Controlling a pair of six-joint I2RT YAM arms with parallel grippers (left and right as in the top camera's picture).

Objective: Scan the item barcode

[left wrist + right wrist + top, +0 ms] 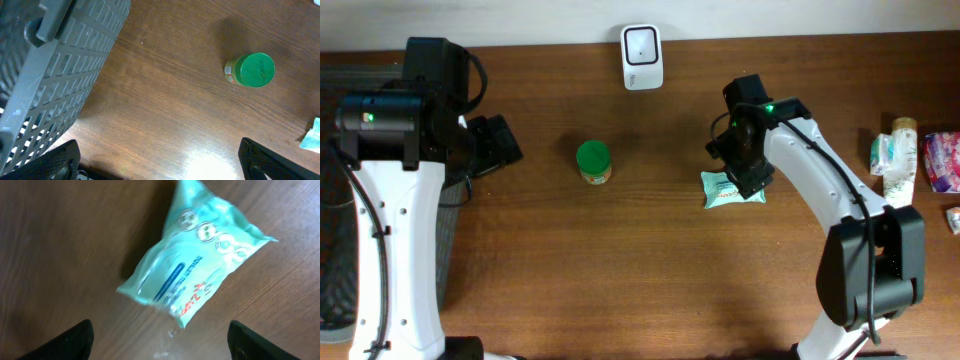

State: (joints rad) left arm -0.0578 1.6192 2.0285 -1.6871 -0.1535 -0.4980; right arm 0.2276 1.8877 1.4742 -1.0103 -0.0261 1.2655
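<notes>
A mint-green soft packet lies flat on the brown table, just below and left of my right gripper. In the right wrist view the packet rests printed side up beyond the fingertips. My right gripper is mostly open with the packet below its fingers. No barcode shows on the packet. A white scanner stands at the table's far edge. My left gripper hovers at the left, and in its wrist view the left gripper is wide open and empty.
A green-lidded jar stands mid-table, also in the left wrist view as the jar. A grey slatted basket sits at the left edge. More packets and a pink pack lie at the far right.
</notes>
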